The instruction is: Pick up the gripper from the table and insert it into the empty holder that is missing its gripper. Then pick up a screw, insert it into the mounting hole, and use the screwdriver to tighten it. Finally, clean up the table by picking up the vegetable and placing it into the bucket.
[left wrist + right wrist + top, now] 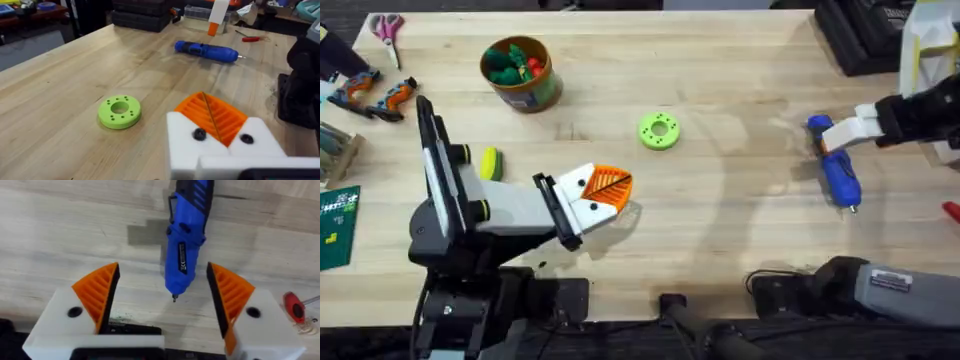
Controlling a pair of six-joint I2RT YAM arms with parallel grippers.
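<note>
Table [720,230] of pale planks carries everything here. The left gripper [610,190] rests low over the boards, its white mounts pressed together so the two orange ribbed pads [212,116] meet along a thin seam with nothing between them; dark screw heads sit in both white blocks just behind the pads. Just ahead of those pads, and a little to one side, lies a lime-green ring [119,111], flat on the wood, clear of the fingers. Behind the left gripper, beside the arm's dark body, the yellow-green vegetable [492,163] lies on the table, and farther off stands the bucket [522,72], upright, with green and red toys in it. Pink-handled scissors [387,30] lie near the far corner past the bucket. Well apart, across the table, the right gripper [162,295] hangs over the blue screwdriver [186,235] with its fingers spread wide: an orange pad [100,291] stands on each side of the tool's tip end, neither touching it. The screwdriver lies flat on the wood, its thin metal tip pointing back toward the gripper's palm and its body running away out beyond the fingertips. Something small and red [295,306] lies on the table just outside one right finger.
</note>
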